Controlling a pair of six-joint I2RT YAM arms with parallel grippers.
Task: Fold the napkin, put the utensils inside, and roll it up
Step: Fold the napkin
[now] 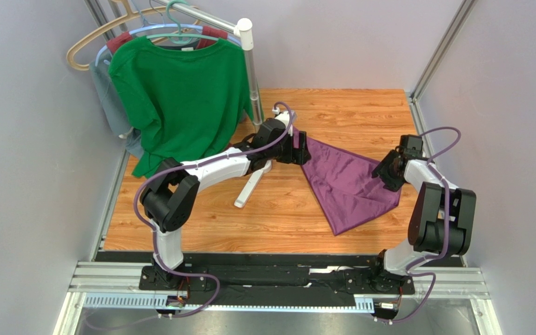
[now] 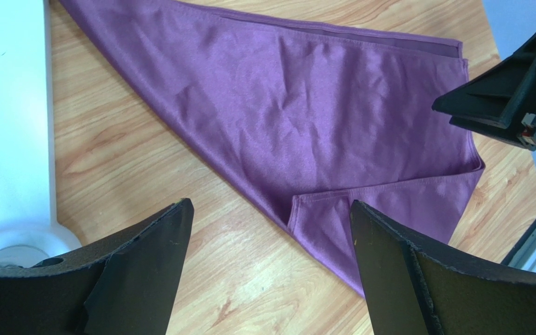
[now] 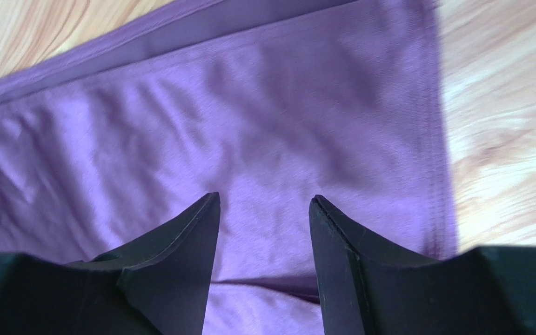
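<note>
Wood-grain table [image 1: 278,216], plain grey walls [image 1: 33,160]. Green shirt [image 1: 180,98] hangs on a rack [image 1: 248,66] at far left. Purple napkin [image 1: 344,185] lies flat, folded to a triangle, right of centre. Left gripper [image 2: 271,204] at its far-left corner, fingers wide, holding nothing. Right gripper [image 3: 264,197] over its right corner, fingers apart, cloth not pinched.

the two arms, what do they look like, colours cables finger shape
Both the left arm and right arm have white links between chunky black joint housings, each trailed by a looping purple cable. The left gripper and right gripper are matte black, with two broad wedge-shaped fingers tapering to points. No markings are visible.
</note>
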